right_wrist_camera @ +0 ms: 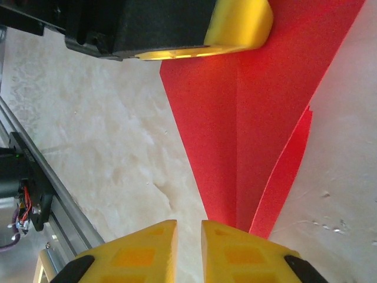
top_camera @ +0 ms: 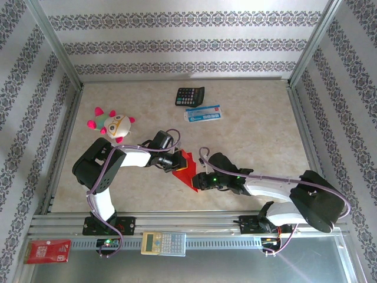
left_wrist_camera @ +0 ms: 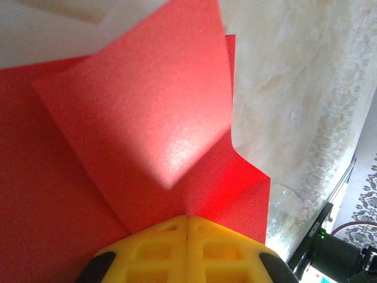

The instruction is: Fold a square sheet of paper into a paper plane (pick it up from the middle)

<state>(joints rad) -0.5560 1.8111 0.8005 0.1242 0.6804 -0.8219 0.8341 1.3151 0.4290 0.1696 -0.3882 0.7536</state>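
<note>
While our left gripper (left_wrist_camera: 187, 219) is shut tight on the red paper (left_wrist_camera: 141, 118), with its two yellow fingers touching and the paper coming out from between them, our right gripper (right_wrist_camera: 188, 230) has a thin gap between its fingers. We see nothing in that gap. The pointy end of the paper runs down behind one of those fingers, and we cannot tell if it touches.

The paper is folded into a long pointed shape with a crease down the middle. It sits over the middle of the table (right_wrist_camera: 112, 153), between our two arms. Its long way runs from the left gripper to the right gripper, wide end at the left, tip at the right.

We think the right arm is nearer the tip. It needs to slide a little sideways to get the tip into the gap.
</note>
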